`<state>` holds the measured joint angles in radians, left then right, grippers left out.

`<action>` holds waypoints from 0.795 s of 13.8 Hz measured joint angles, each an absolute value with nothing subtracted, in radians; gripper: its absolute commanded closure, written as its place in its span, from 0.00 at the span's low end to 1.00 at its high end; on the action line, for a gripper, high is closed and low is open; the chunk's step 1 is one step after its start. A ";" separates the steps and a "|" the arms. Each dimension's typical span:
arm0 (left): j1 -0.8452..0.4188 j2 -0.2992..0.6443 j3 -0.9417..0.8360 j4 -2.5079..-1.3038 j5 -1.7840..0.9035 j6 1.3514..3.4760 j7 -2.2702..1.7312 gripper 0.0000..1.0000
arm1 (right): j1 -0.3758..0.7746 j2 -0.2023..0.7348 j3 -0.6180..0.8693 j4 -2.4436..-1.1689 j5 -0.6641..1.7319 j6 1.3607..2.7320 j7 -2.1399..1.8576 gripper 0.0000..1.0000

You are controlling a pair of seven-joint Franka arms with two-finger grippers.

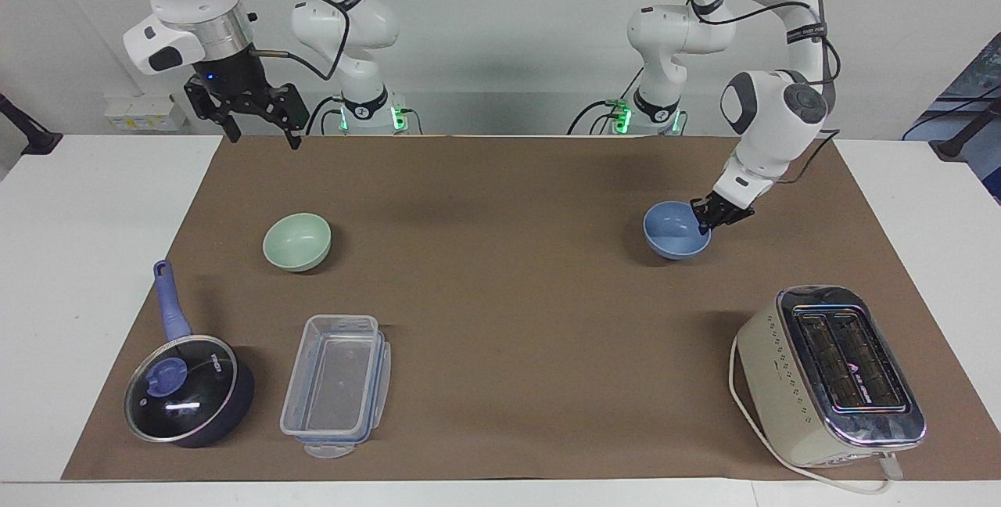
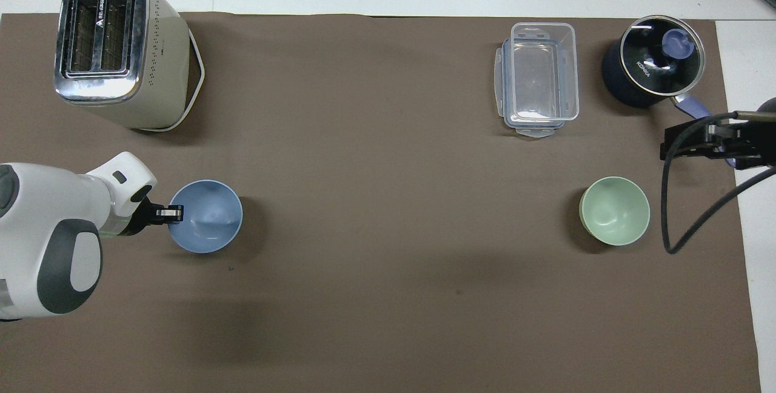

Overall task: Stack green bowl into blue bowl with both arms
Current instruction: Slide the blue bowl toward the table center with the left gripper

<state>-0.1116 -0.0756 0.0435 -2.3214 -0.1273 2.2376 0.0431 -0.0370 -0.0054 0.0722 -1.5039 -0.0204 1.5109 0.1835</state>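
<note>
The blue bowl [image 1: 674, 231] is near the left arm's end of the brown mat and also shows in the overhead view [image 2: 206, 218]. My left gripper [image 1: 708, 219] is shut on its rim, on the side toward the left arm's end, and holds it slightly tilted, low over the mat; it shows in the overhead view too [image 2: 172, 214]. The green bowl [image 1: 297, 241] sits upright on the mat near the right arm's end and shows from overhead [image 2: 614, 210]. My right gripper [image 1: 249, 122] waits open and empty, raised over the right arm's end of the mat, apart from the green bowl.
A cream toaster [image 1: 829, 374] stands farther from the robots than the blue bowl. A clear lidded plastic box [image 1: 338, 386] and a dark blue saucepan with glass lid [image 1: 184, 397] lie farther from the robots than the green bowl. The brown mat [image 1: 508, 296] covers the table.
</note>
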 measured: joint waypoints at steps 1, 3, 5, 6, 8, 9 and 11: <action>-0.112 -0.080 0.043 -2.295 -0.153 2.205 0.043 1.00 | -0.037 -0.005 0.072 -1.504 -0.020 1.511 0.183 0.00; -0.117 -0.088 0.033 -2.269 -0.213 2.180 0.047 1.00 | -0.037 -0.005 0.072 -1.504 -0.020 1.511 0.183 0.00; -0.162 -0.091 0.026 -2.268 -0.269 2.179 0.051 1.00 | -0.037 -0.005 0.070 -1.504 -0.020 1.511 0.183 0.00; -0.200 -0.091 0.024 -2.268 -0.291 2.179 0.050 1.00 | -0.038 -0.005 0.070 -1.504 -0.020 1.511 0.183 0.00; -0.286 -0.091 0.020 -2.270 -0.309 2.186 0.011 1.00 | -0.038 -0.005 0.069 -1.504 -0.020 1.511 0.183 0.00; -0.329 -0.089 0.019 -2.274 -0.310 2.203 -0.030 1.00 | -0.039 -0.005 0.069 -1.505 -0.020 1.511 0.183 0.00; -0.416 -0.080 0.018 -2.288 -0.310 2.254 -0.120 1.00 | -0.044 -0.005 0.069 -1.507 -0.020 1.511 0.183 0.00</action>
<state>-0.4156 -0.0795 0.0179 -2.2882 -0.3104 2.2537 -0.1202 -0.0436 -0.0053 0.0690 -1.5072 -0.0204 1.5110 0.1835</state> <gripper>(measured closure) 0.960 0.000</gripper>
